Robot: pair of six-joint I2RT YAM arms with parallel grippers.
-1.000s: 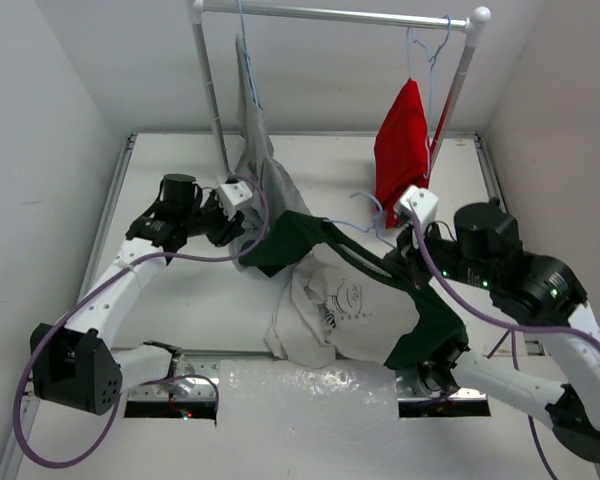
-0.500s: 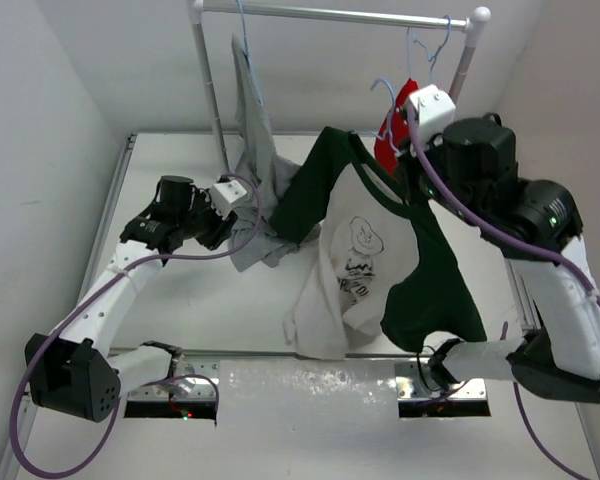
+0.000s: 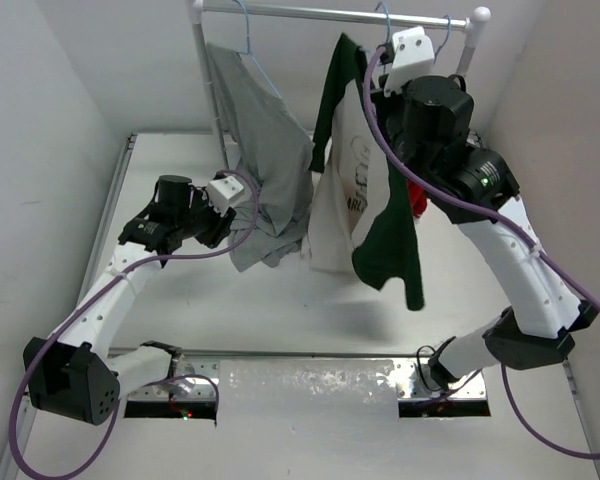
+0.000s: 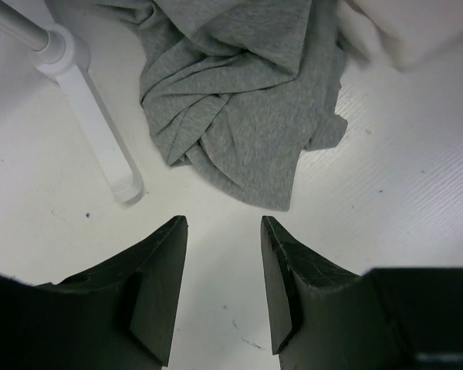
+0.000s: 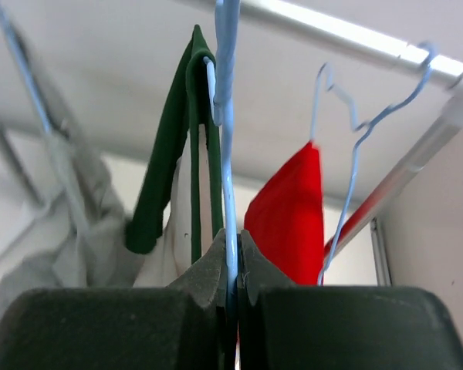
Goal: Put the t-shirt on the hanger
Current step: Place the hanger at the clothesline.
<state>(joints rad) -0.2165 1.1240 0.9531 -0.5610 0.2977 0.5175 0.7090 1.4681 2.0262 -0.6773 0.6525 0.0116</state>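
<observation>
Green-sleeved and white-fronted, the t-shirt (image 3: 352, 185) has risen off the tabletop (image 3: 180, 310) to the rail (image 3: 300, 12) within a second — draped on the pale-blue wire hanger (image 5: 225, 92) pinched in the right pincer (image 5: 231, 253) — so hooking it on looks next, the left pincer (image 4: 224, 231) spread and empty near the grey garment (image 4: 239, 100).

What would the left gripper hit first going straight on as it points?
Likely the grey garment bunched on the table ahead of the left gripper; depth unclear, bare table may come first.
</observation>
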